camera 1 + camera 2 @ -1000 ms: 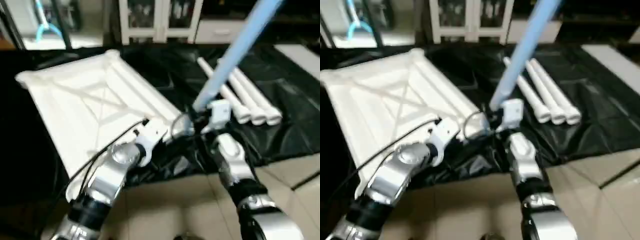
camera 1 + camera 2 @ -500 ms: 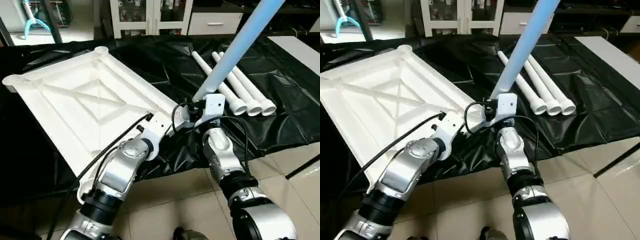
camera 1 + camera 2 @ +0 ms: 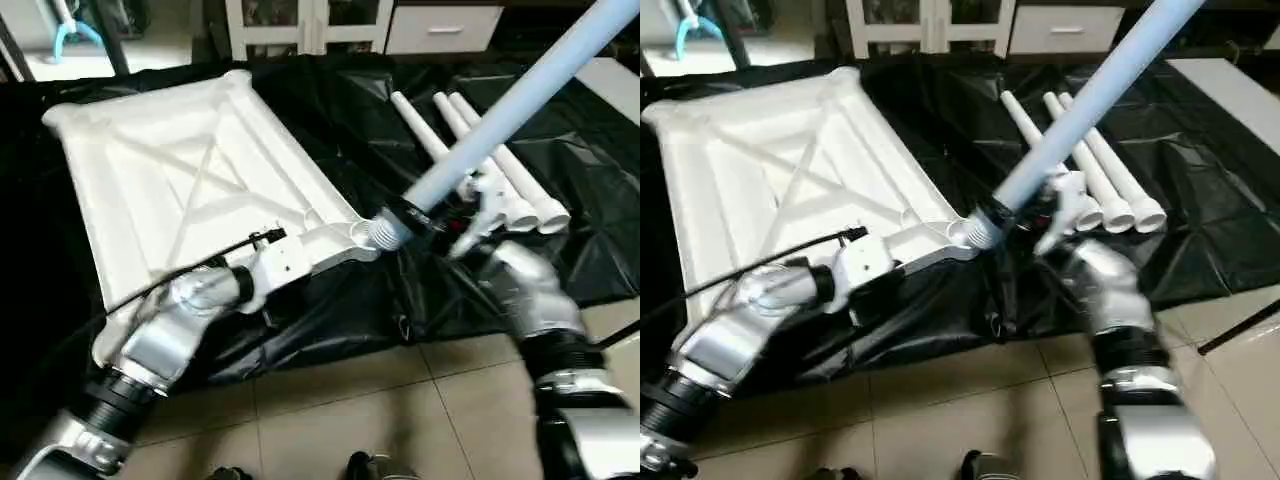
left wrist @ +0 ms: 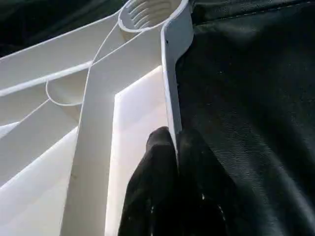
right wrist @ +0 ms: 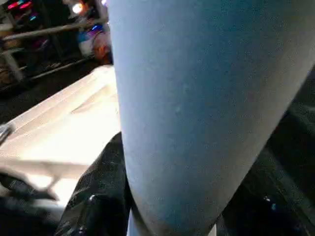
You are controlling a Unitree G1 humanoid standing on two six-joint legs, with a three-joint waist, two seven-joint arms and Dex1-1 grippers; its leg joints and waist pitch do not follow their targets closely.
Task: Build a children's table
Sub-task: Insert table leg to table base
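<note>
The white tabletop (image 3: 180, 190) lies underside up on black sheeting, its X ribs showing. My left gripper (image 4: 171, 140) is shut on the tabletop's rim close to the near right corner socket (image 4: 147, 12). My right gripper (image 3: 455, 215) is shut on a long pale leg (image 3: 520, 95) that slants up and to the right. The leg's ridged lower end (image 3: 385, 232) sits right at that corner socket (image 3: 355, 237); I cannot tell if it is inside. In the right wrist view the leg (image 5: 197, 108) looms close.
Three more white legs (image 3: 490, 170) lie side by side on the black sheeting (image 3: 420, 290) to the right of the tabletop. Tiled floor (image 3: 400, 400) runs along the near side. White cabinets (image 3: 300, 25) stand at the back.
The camera has shifted. My right arm has swung out to the right, tilting the leg further over and while its lower end stays at the corner socket. My left gripper keeps hold of the rim.
</note>
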